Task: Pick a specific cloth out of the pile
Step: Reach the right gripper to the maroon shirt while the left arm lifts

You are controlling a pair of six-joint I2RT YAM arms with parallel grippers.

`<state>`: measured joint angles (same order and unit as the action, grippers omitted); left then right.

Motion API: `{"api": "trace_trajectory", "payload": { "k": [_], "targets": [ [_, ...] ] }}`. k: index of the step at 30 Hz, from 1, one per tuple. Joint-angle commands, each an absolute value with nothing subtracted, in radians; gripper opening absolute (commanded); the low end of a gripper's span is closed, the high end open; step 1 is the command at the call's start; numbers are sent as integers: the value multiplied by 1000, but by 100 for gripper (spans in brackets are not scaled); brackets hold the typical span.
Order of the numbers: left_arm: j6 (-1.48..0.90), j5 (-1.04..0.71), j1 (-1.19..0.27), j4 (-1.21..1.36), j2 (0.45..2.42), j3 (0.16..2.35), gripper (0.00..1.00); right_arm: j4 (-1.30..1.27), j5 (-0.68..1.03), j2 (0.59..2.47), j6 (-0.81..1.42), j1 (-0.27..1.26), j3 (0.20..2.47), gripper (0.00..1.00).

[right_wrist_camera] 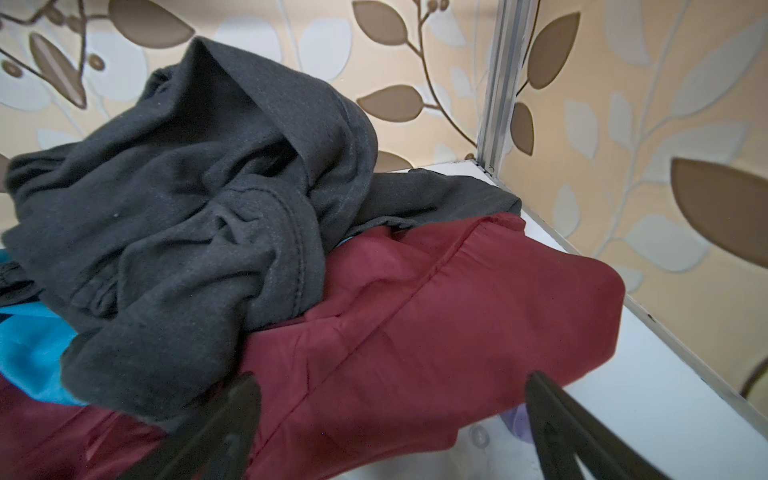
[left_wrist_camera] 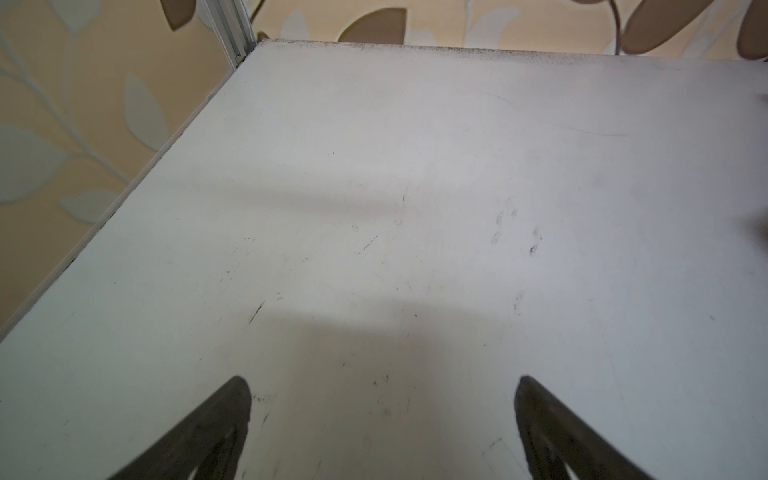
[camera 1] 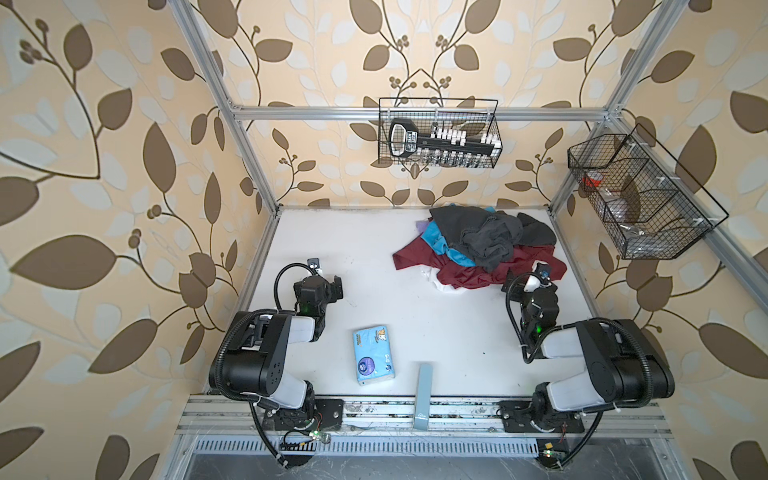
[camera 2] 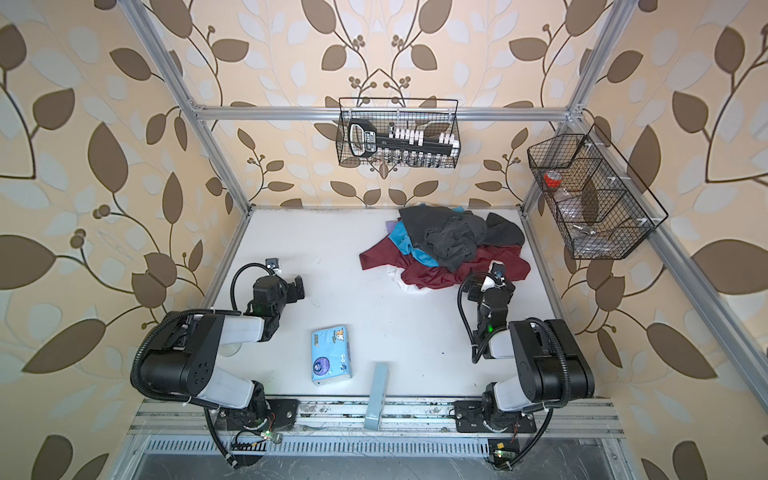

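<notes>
- The large maroon garment of thin, slightly shiny fabric (camera 1: 465,274) has not been picked out. It lies at the bottom of the heap of mixed garments (camera 2: 440,245) at the far right of the white tabletop (left_wrist_camera: 415,166).
- A crumpled dark grey garment (right_wrist_camera: 187,208) and a turquoise blue piece (camera 1: 436,239) lie over its middle. Its near edge and its left flap spread out uncovered in both top views.
- Judged from this, the reach is nearly done. The grasp, the lift and the pull clear of the other garments are all left to do.
- The right arm is stretched forward from its base toward the heap, wrist tipped down. The right gripper (right_wrist_camera: 392,380) sits at the near edge of the maroon fabric with its fingers spread wide, holding nothing; a fold with a seam lies between them. Whether the fingertips touch the fabric cannot be told.
- The left arm is folded back on its own side, well apart from the heap. The left gripper (left_wrist_camera: 383,381) hangs over bare tabletop, fingers wide and empty.
</notes>
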<state>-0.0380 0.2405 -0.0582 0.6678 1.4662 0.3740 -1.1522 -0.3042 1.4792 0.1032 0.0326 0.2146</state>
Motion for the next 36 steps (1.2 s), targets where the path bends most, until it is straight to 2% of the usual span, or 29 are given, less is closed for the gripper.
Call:
{"api": "trace_trajectory", "payload": {
  "k": [1,2,4,11,15,18,24,32,36],
  "targets": [
    [-80,336,-61,525,1290,424,99,-1130,-413,1429,54,93,224,100],
    [-76,328,-65,526,1236,401,99,-1029,-481,1386,44,123,251,100],
    [-102,300,-69,502,1132,371,99,-876,-485,1302,57,131,305,100],
    [-206,59,-75,112,818,454,99,-357,-337,1048,157,136,492,100],
    [-254,-181,-110,98,745,444,99,-21,-286,1036,207,176,657,100],
    [-215,-318,-179,94,769,479,99,125,-199,1077,203,220,735,99],
    [-165,-569,-228,51,887,551,99,248,-96,1218,219,296,793,92],
    [-133,-579,-258,20,902,563,99,167,-20,1347,271,302,778,88],
    [-132,-577,-268,20,877,558,99,146,-2,1440,280,293,810,80]
  ]
}}
